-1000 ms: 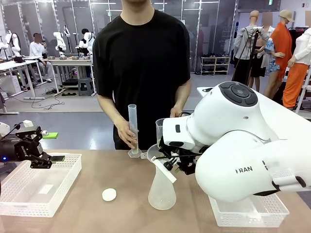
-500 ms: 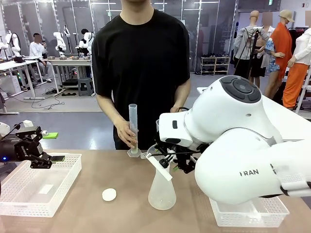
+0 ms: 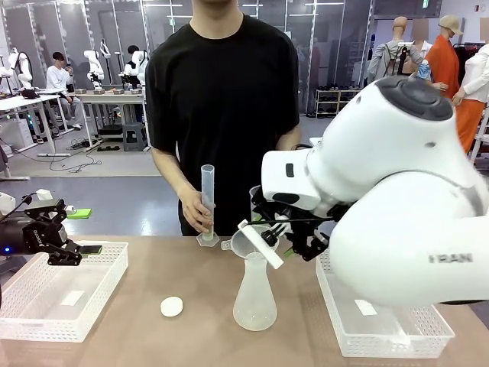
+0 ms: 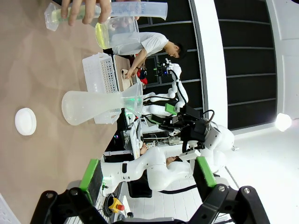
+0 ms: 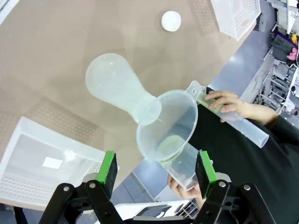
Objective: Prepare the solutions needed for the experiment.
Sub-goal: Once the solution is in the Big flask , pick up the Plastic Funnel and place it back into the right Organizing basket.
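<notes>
The right pincer (image 5: 156, 161) hangs wide and empty over the funnel (image 5: 168, 121) seated in the flask (image 5: 110, 84), likely leaving room for the person's beaker (image 4: 124, 35) of yellow solution (image 4: 100, 35) just behind it.

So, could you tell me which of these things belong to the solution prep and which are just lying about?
In use: pale yellow solution in the beaker, graduated cylinder, funnel, conical flask.
Lying about: white round cap, left basket, right basket.
</notes>
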`<control>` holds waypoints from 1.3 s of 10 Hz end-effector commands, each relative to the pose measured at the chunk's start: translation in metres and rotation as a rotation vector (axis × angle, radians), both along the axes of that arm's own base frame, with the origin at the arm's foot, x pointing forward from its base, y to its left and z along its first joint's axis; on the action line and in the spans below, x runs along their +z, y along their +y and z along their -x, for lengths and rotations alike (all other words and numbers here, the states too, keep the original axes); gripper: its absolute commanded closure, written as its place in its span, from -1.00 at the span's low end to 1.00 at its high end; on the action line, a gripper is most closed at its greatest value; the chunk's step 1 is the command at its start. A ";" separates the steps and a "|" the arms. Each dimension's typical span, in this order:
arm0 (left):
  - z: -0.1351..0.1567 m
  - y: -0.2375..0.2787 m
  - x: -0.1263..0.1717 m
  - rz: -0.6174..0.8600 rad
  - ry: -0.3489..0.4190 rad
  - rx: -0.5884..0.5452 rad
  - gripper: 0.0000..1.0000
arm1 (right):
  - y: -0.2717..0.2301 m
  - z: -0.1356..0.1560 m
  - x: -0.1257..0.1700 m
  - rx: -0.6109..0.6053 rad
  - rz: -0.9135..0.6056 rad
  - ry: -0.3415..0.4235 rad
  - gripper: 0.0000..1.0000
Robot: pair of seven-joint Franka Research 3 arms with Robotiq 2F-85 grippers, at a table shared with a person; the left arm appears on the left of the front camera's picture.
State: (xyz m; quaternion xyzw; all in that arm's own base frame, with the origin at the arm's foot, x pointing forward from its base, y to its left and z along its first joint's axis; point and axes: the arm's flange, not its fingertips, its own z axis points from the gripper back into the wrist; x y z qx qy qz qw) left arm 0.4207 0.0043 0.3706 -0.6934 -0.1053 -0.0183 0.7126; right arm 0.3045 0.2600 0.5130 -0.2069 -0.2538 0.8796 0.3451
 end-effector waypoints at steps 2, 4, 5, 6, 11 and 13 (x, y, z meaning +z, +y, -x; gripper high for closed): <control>0.000 0.000 0.001 0.001 -0.006 0.000 -1.00 | -0.030 0.012 0.031 -0.062 -0.024 0.084 -0.69; 0.000 0.000 0.001 0.001 -0.006 0.000 -1.00 | -0.057 0.003 0.038 -0.187 -0.111 0.170 -0.69; 0.000 0.000 0.001 0.001 -0.006 0.000 -1.00 | -0.067 -0.001 0.038 -0.226 -0.158 0.194 -0.69; 0.000 0.000 0.001 0.001 -0.006 0.000 -1.00 | -0.071 -0.001 0.039 -0.254 -0.190 0.200 -0.69; 0.000 0.000 0.001 0.001 -0.006 0.000 -1.00 | -0.064 0.002 0.038 -0.180 -0.115 0.172 -0.70; 0.000 0.000 0.001 0.001 -0.006 0.000 -1.00 | -0.087 -0.020 0.039 -0.511 -0.308 0.404 -0.70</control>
